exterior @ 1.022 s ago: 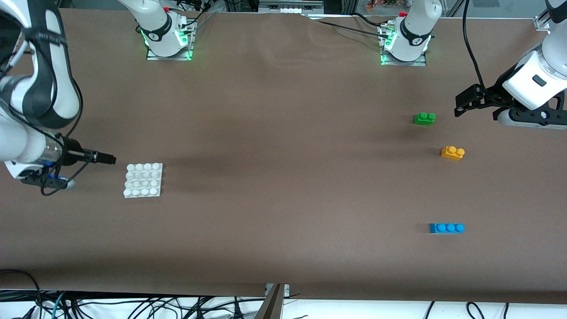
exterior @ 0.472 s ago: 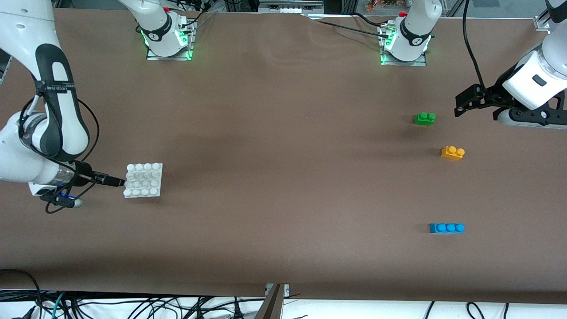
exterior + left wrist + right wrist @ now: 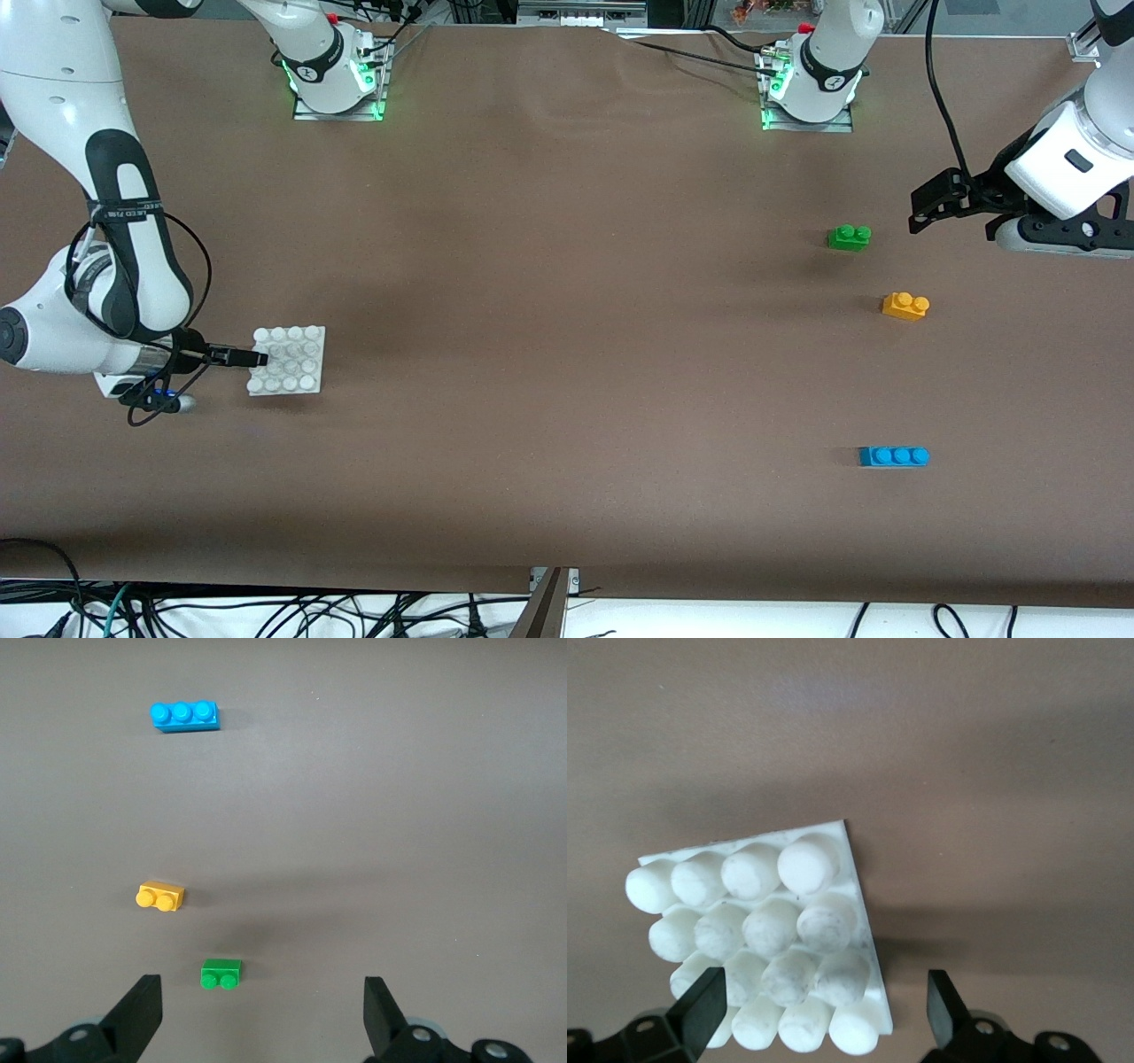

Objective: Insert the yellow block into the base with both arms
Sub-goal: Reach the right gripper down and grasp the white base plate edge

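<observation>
Right gripper (image 3: 252, 358) released, fingers spread at the base's (image 3: 297, 359) edge at the right arm's end. Left gripper (image 3: 923, 213) released, waiting above the table near the green brick (image 3: 849, 237). Yellow block (image 3: 905, 306) lies untouched, nearer the camera than the green brick.

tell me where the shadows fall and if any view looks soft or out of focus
Front view: even overhead light, a faint shadow beside the yellow block, green glow at both arm bases. Left wrist view: sharp, with a soft shadow patch on the cloth near the green brick. Right wrist view: the base sits close up at the lower left, its studs slightly soft, a dim shadow band across the cloth beside it.
</observation>
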Controlling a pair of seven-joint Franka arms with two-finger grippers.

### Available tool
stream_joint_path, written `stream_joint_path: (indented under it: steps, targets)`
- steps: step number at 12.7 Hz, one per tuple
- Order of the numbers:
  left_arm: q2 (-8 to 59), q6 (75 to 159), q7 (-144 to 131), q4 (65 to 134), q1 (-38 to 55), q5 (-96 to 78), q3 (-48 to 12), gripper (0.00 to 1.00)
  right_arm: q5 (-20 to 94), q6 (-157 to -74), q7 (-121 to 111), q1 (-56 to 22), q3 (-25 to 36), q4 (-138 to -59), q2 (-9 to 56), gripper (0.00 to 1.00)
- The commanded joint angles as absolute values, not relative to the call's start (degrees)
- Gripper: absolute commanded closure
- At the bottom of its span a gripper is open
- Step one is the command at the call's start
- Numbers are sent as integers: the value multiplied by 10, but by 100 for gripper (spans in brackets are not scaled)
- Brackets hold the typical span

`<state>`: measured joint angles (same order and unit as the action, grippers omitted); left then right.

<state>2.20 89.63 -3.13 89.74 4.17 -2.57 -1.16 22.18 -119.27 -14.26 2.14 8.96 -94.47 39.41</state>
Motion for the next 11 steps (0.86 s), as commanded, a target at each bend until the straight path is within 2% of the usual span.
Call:
stream_joint_path:
  steps: [1, 11]
  targets:
    - [17, 889, -31, 896, 34, -34, -18, 0, 241, -1192, -157, 28, 84, -942, 404, 0]
    - [17, 889, -31, 894, 35, -35, -18, 0, 246, -1187, -171, 26, 83, -941, 425, 0]
